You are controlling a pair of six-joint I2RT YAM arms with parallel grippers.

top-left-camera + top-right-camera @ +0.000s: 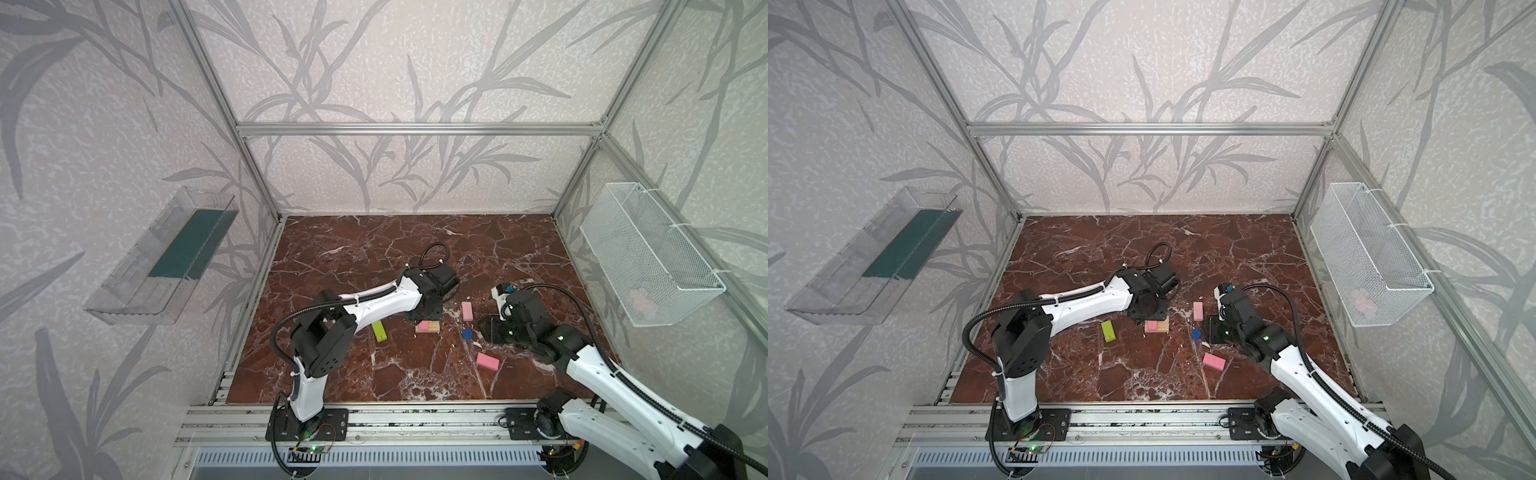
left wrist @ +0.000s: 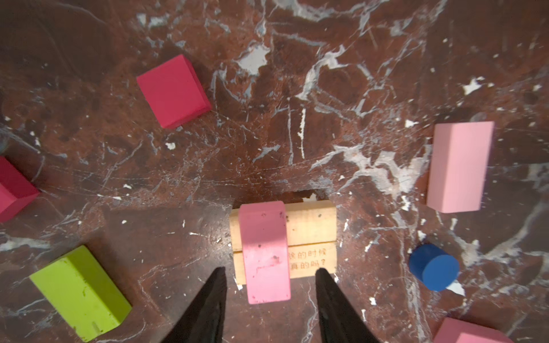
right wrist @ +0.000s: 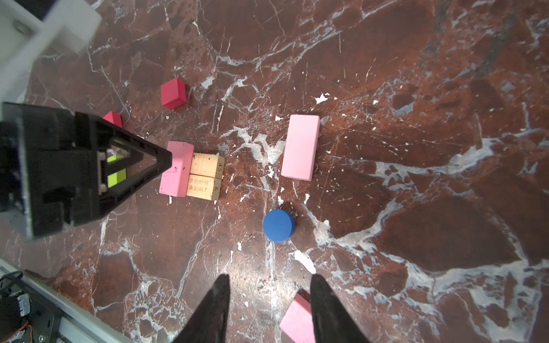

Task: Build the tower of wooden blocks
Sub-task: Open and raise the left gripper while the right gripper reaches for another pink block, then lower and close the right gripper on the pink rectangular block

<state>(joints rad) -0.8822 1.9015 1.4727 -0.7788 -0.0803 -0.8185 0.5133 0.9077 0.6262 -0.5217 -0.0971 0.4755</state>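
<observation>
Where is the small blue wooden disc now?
In both top views the blue disc lies on the marble table, right of the two tan bars, beside the right gripper.

Two matching robot arms. The left arm (image 1: 374, 305) and right arm (image 1: 602, 374) have glossy white shells on their links and chunky black joints (image 1: 324, 345) with rounded housings. A ribbed black cable (image 1: 274, 332) loops along each arm. Each stands on a black base plate (image 1: 338, 424) dotted with screws. A small green light (image 1: 562, 338) glows on the right arm. The fingers (image 2: 208, 306) are matte black, tapering to points.
</observation>
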